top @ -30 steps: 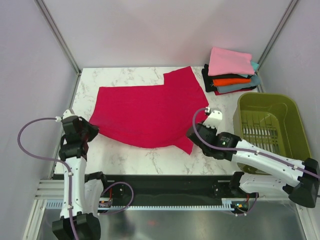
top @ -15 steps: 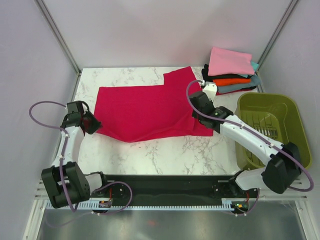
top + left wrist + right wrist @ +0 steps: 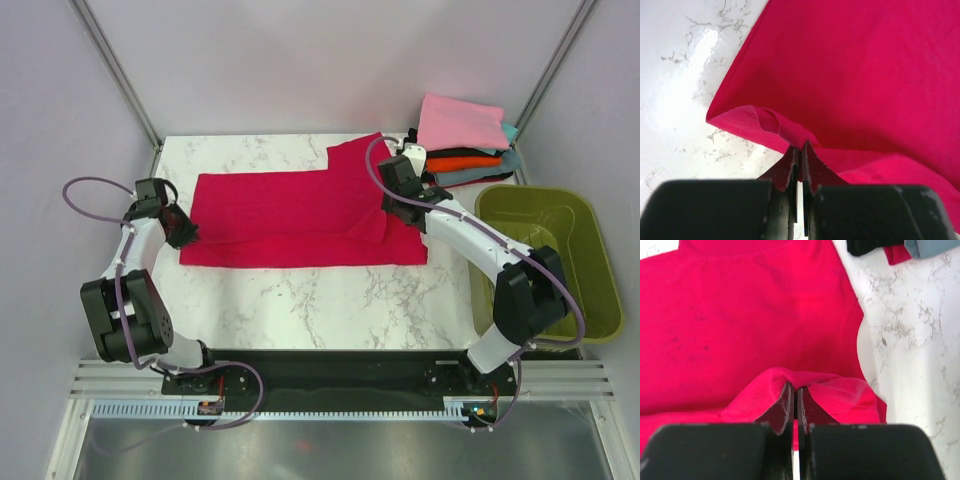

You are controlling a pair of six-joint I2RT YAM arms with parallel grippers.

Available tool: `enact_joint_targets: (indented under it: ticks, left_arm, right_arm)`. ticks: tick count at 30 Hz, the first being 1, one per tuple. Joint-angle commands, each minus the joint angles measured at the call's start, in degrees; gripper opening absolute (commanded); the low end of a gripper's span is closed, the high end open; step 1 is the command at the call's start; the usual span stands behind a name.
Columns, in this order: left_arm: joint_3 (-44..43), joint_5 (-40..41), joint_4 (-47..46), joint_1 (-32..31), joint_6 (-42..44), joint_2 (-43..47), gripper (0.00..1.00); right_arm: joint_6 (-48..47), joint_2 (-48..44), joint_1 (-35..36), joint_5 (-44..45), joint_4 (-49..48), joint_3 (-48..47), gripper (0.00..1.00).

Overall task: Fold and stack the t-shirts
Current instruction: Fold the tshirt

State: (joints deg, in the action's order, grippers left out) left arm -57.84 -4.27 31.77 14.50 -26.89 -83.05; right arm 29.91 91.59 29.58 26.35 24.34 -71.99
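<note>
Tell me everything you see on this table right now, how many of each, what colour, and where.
big t-shirt: one, crimson, lying across the far middle of the table
folded t-shirts: one pile, pink on top, black, orange and grey-blue below, far right corner
basket: one, olive green, right side, just in front of the pile
table: one, white marble
left gripper: one, black, shut on the big t-shirt's left edge
right gripper: one, black, shut on a raised fold at its right side
</note>
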Motion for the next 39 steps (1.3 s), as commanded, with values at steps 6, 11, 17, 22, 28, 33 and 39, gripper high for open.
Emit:
enact_joint_targets:
  ticks: [6,11,17,22,28,33,39]
  left_arm:
    - [-4.11,1.29,1.45,0.26,3.08,-7.12,0.05]
    - [-6.39,-0.2,1.89,0.26,2.99,-10.29,0.06]
    - [-8.6,0.23,2.86,0.26,3.08,-14.68,0.1]
    - [-12.11,-1.62,4.97,0.7,3.43,-17.24,0.39]
    - [-16.07,7.34,6.99,-0.44,2.72,-7.76,0.55]
    - [-10.2,5.95,6.38,-3.07,1.07,8.38,0.56]
    - [6.23,-1.61,5.5,-6.06,1.67,27.03,0.56]
  right_arm:
    - [-3.45,5.43,-3.21,-2.18,-3.42,-7.02,0.0]
    - [-3.98,8.34,-4.44,-2.44,-3.51,-8.61,0.0]
    - [-4.42,12.73,-5.67,-3.06,-3.95,-10.19,0.0]
    - [-5.3,18.53,-7.96,-5.16,-3.69,-15.36,0.31]
    - [-7.49,21.09,-11.04,-4.99,0.97,-25.56,0.86]
    - [-5.75,13.03,-10.86,-13.3,-0.77,-18.48,0.87]
    - [-0.82,5.62,-9.02,-20.98,-8.25,1.04,0.83]
